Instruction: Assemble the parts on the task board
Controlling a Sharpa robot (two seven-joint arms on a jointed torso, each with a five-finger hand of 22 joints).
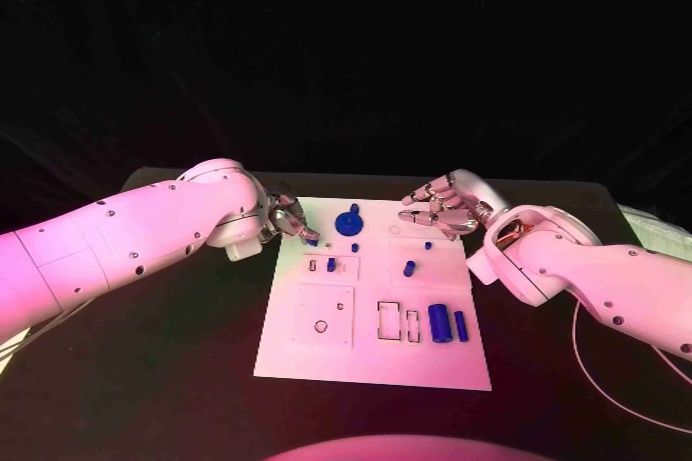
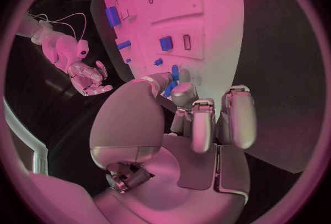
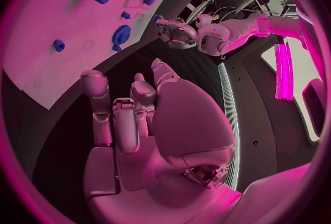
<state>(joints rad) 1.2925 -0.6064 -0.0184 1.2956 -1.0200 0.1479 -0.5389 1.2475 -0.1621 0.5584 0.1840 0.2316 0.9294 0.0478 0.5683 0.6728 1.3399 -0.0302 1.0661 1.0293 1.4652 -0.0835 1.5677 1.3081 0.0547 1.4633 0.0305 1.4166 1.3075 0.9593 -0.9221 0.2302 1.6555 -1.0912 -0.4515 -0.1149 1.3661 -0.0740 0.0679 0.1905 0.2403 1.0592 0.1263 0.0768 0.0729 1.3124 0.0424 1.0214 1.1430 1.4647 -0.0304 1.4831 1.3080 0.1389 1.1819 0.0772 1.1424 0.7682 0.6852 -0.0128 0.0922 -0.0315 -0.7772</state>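
Note:
The white task board (image 1: 310, 341) lies in the middle of the black table. My left hand (image 1: 286, 224) hovers over the board's far left corner and pinches a small blue part (image 2: 174, 74) between thumb and finger, just above the board. Close by stand a blue gear (image 1: 348, 222) and a small blue peg (image 1: 355, 247). My right hand (image 1: 440, 209) hangs over the far right corner, fingers loosely bent and apart, holding nothing; the right wrist view shows this hand (image 3: 134, 119) with nothing in it and the gear (image 3: 121, 33) beyond it.
More blue parts stand on the board: a short piece (image 1: 330, 265), two small ones (image 1: 408, 269) near the middle, a thick cylinder (image 1: 437, 319) and a thin bar (image 1: 462, 325) at the near right. A white cable (image 1: 584, 366) runs over the table at right.

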